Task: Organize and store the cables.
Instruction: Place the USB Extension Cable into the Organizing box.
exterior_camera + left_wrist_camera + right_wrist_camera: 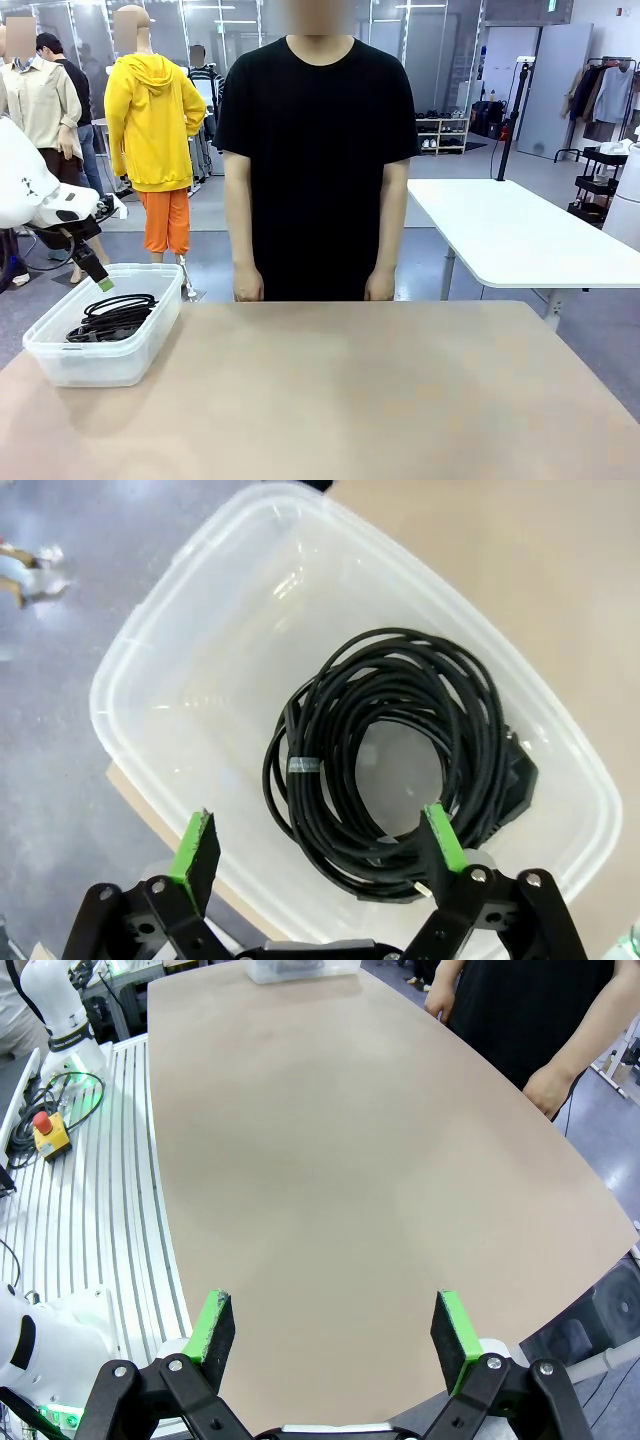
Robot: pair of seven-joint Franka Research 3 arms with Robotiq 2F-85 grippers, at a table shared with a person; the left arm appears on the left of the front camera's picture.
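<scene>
On the far left corner of the desk [380, 400] stands one clear plastic bin [60, 362], and the cables [112, 318] lie inside it as a black bundle. From the front view it is hard to count the coils, because the bin wall is milky and the cords overlap each other. The left wrist view looks straight down into the bin [180, 670] and shows the cables [400, 730] more clearly: a round coil of thin black cord with a small pale label on one strand and a black plug at the side toward the desk; whether it is one coil or several stacked together I cannot tell. The left gripper [103, 283] hangs just above the far rim of the bin in the front view, where I see only one green pad tip and the rest of it is dark. In its own view the left gripper [322, 842] has the jaws wide open with nothing between them, above the coil. The right gripper [335, 1328] also has open, empty jaws, over a bare part of the desk [340, 1160]. One person [318, 130] stands at the far side with two hands hanging at the desk edge; the right wrist view shows the forearms cut off at the frame.
</scene>
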